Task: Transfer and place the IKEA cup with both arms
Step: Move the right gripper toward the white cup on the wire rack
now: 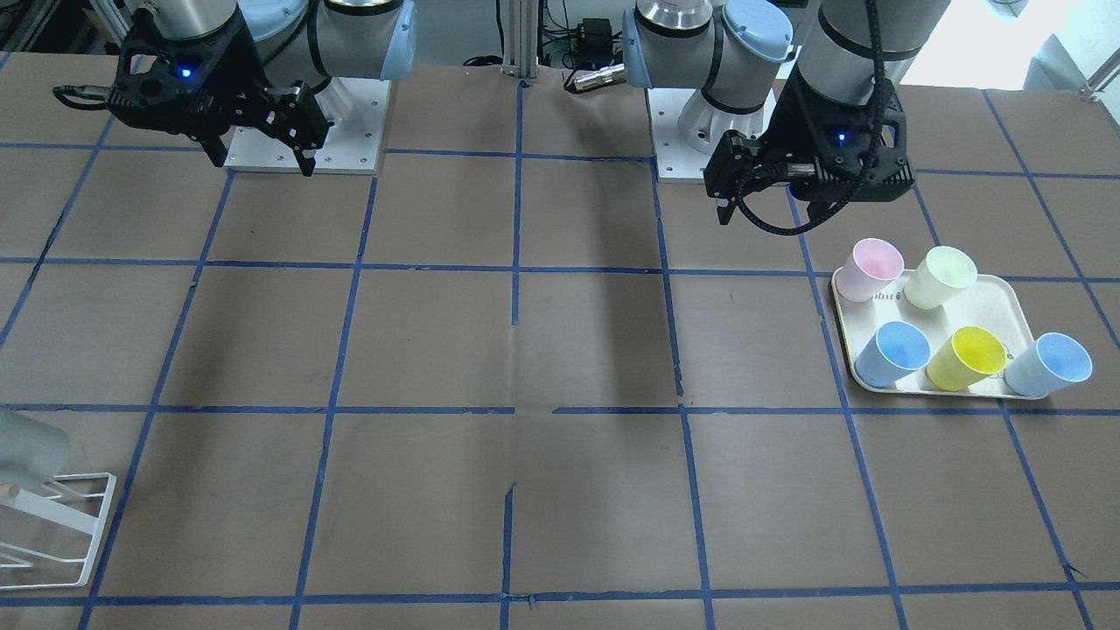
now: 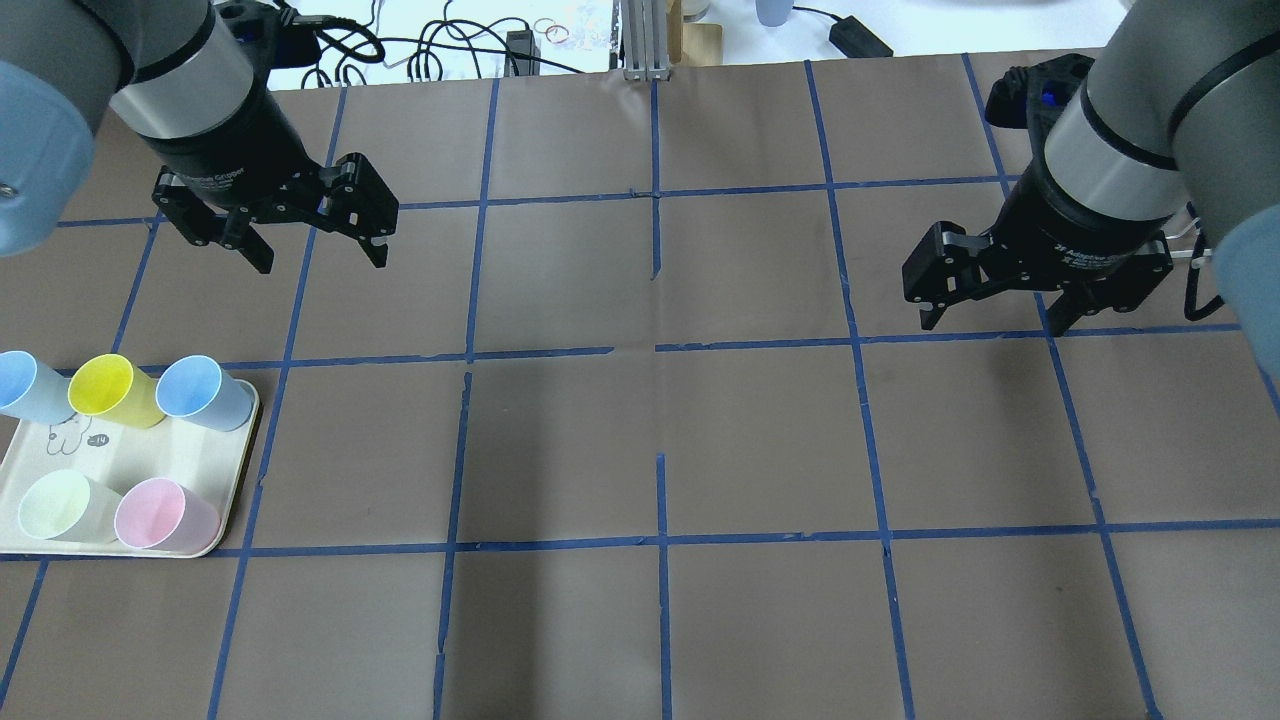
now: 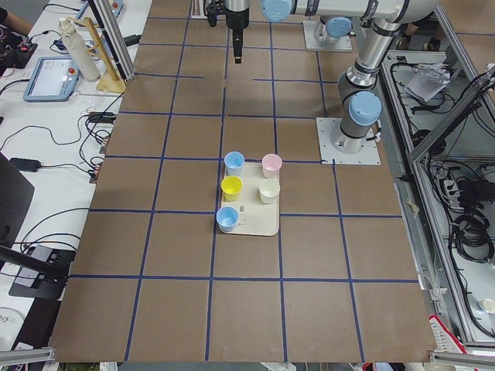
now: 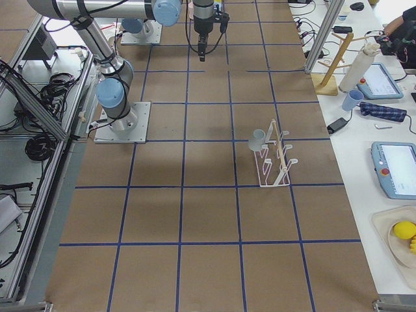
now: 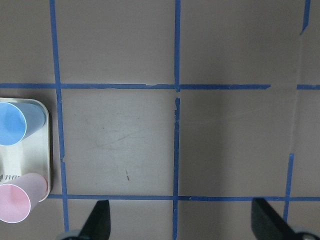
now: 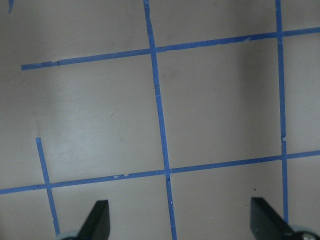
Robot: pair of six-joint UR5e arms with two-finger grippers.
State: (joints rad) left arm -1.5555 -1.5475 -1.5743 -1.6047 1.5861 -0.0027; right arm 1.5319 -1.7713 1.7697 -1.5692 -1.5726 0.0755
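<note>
The pale grey-white IKEA cup [image 1: 31, 451] hangs on a white wire rack [image 1: 66, 516] at the table's edge on my right side; it also shows in the exterior right view [image 4: 258, 138]. My left gripper [image 2: 320, 262] is open and empty, above bare table beyond the cup tray [image 2: 150, 455]. My right gripper [image 2: 992, 322] is open and empty, above bare table, far from the rack. Both wrist views show spread fingertips [image 5: 100, 220] [image 6: 97, 220] over taped brown table. The grey cup is in neither wrist view.
The cream tray [image 1: 989, 302] holds a pink cup [image 2: 160, 515], a pale green-cream cup [image 2: 60, 507], a yellow cup [image 2: 105, 388] and a light blue cup [image 2: 195, 392]; another light blue cup [image 2: 25, 385] sits at its edge. Blue tape lines grid the brown table.
</note>
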